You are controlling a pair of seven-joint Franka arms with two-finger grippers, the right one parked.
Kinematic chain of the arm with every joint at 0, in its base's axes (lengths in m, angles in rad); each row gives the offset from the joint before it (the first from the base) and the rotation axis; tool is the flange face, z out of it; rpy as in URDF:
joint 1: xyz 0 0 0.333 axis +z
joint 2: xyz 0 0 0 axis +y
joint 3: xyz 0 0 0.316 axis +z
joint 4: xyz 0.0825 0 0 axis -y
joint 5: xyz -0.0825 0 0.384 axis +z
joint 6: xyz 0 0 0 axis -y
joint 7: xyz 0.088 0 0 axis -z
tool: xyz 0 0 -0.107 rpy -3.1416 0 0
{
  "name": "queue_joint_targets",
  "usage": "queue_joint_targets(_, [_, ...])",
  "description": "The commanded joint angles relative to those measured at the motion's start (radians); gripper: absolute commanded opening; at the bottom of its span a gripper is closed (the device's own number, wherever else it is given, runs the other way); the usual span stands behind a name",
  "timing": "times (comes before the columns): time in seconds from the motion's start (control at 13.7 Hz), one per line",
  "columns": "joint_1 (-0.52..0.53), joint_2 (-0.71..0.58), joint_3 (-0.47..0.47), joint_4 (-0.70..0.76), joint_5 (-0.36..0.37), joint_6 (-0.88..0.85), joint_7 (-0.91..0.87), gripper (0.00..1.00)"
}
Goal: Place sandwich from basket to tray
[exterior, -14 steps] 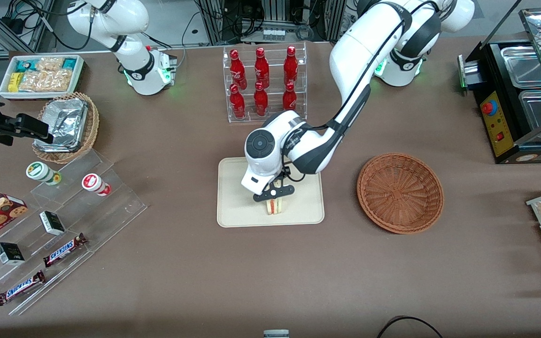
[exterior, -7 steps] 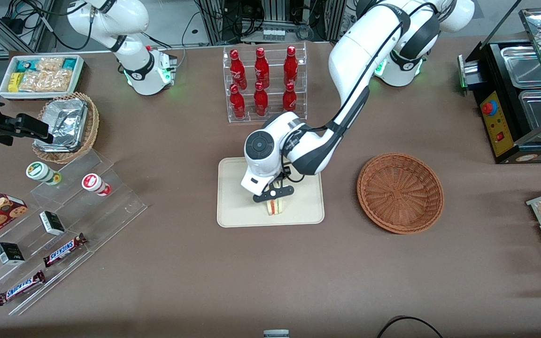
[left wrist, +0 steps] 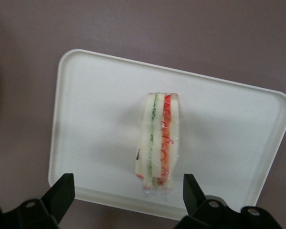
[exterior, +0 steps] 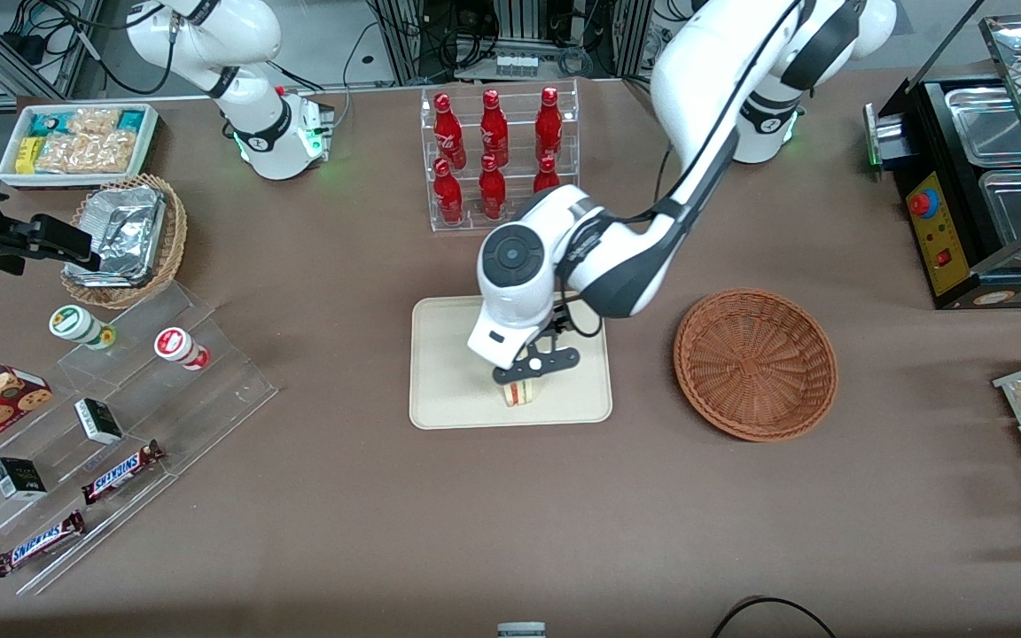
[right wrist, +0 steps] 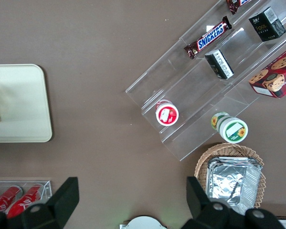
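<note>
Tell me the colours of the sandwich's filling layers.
Green and red between pale bread; the left wrist view shows the sandwich best.

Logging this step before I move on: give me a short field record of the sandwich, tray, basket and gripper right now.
sandwich: triangular wedge of pale bread with red and green filling, standing on the tray
tray: flat cream rectangular tray, holds only the sandwich
basket: round reddish-brown wicker basket, empty, beside the tray
gripper: left arm's gripper, open, above the sandwich, not touching it

We see a brown table (exterior: 369,496) bearing the tray (exterior: 448,390), the basket (exterior: 755,363), a bottle rack (exterior: 500,159) and a foil-filled wicker basket (exterior: 125,239); the gripper (exterior: 535,365) hangs above the tray.
</note>
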Motion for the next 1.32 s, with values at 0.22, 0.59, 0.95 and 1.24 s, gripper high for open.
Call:
queue_joint_targets(0.22, [0.142,-0.125,0.002,-0.124,-0.008,-0.144,0.263,1.0])
queue_joint_targets(0.59, [0.294,-0.286,0.002,-0.318,-0.008,-0.122,0.491,1.0])
queue_joint_targets(0.95, [0.382,-0.414,0.001,-0.453,-0.017,-0.091,0.626,1.0])
queue_joint_targets(1.24, [0.483,-0.517,0.001,-0.512,-0.063,-0.123,0.804,1.0])
